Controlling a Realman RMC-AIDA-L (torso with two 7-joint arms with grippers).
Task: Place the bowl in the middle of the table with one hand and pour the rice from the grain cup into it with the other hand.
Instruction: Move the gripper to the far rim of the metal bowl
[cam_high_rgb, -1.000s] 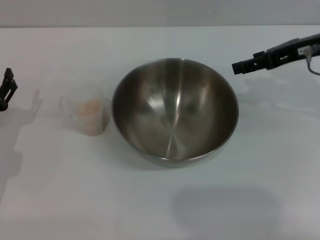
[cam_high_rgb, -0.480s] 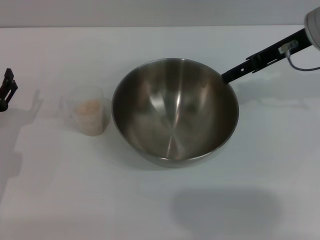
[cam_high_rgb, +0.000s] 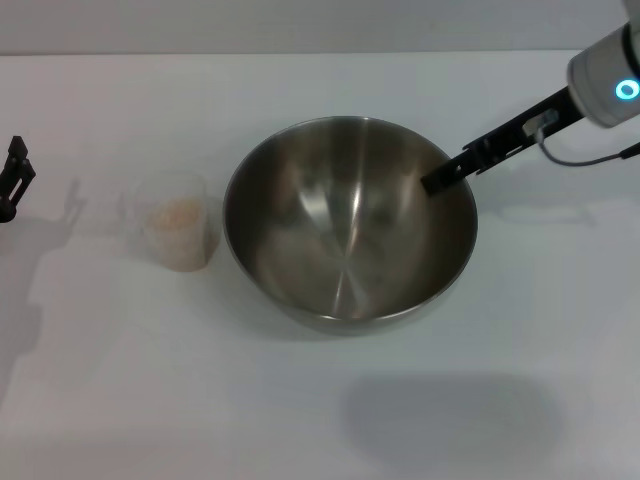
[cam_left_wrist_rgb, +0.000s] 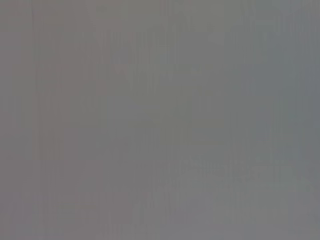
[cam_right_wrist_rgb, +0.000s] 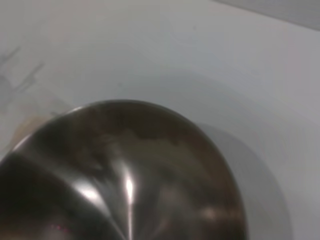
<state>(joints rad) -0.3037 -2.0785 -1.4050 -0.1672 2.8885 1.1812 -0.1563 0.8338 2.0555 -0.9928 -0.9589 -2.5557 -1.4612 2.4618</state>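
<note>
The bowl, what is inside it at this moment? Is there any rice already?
The bowl holds no rice: its steel inside shows bare. Only the right gripper reaches over its rim. The rice sits in the grain cup beside it. The table under the bowl is covered.

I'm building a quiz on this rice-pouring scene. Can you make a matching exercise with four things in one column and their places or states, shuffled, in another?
Things:
1. bowl
2. grain cup
3. right gripper
4. left gripper

Places or states:
A. at the table's far left edge, idle
B. reaching over the bowl's right rim
C. empty, mid-table
D. holds rice, left of the bowl

Pairs: 1-C, 2-D, 3-B, 4-A
</note>
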